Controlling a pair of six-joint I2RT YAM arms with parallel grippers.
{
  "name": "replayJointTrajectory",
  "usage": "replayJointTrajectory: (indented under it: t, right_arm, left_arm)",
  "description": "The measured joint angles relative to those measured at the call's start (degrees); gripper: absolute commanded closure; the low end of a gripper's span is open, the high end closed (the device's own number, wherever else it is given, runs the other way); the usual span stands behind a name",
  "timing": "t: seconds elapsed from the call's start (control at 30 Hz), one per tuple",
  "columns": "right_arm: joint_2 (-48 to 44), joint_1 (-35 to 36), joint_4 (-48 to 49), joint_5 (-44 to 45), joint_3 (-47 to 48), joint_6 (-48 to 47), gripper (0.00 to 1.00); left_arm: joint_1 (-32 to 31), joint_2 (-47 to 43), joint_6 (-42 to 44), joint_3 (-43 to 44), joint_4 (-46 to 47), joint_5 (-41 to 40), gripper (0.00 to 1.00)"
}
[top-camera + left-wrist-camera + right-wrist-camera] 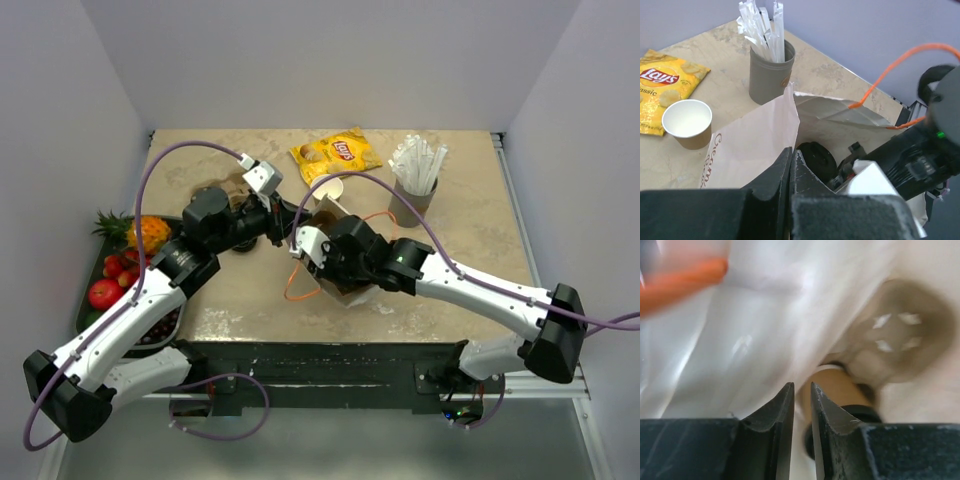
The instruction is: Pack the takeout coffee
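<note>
The lidded cup (816,161) is contained in the bag (755,140) toward the table's (470,240) near edge.
The left claw (791,152) is clamped on the bag's rim; the right claw (801,386) is held slightly apart inside, beside the cup.

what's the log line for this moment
left gripper: shut on paper bag | right gripper: inside bag, slightly open | takeout coffee: in bag

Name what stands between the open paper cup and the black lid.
A wall of the paper bag: the open paper cup sits outside on the table, the black lid inside. Left wrist view shows this.
</note>
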Motion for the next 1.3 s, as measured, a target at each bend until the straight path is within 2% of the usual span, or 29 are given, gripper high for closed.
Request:
replayJointTrajectory:
  t: [0.57, 0.77, 1.0, 1.3]
  right_arm:
    - [0.26, 0.7, -3.3, 15.8, 2.03, -8.76, 0.87]
    - [0.26, 0.72, -4.22, 17.64, 1.44, -10.25, 0.89]
    - [0.26, 0.72, -6.38, 18.56, 1.46, -11.06, 1.0]
    - [0.24, 0.74, -8.81, 18.84, 0.92, -12.13, 1.0]
  left_arm:
    - [0.0, 0.39, 0.15, -0.2, -0.85, -0.33, 1.0]
    - [0.0, 0.61, 0.15, -0.2, -0.85, -0.33, 1.0]
    - [-0.04, 0.79, 0.35, -0.2, -0.87, -0.35, 1.0]
    - [-0.44, 1.01, 1.64, -0.2, -1.07, -0.33, 1.0]
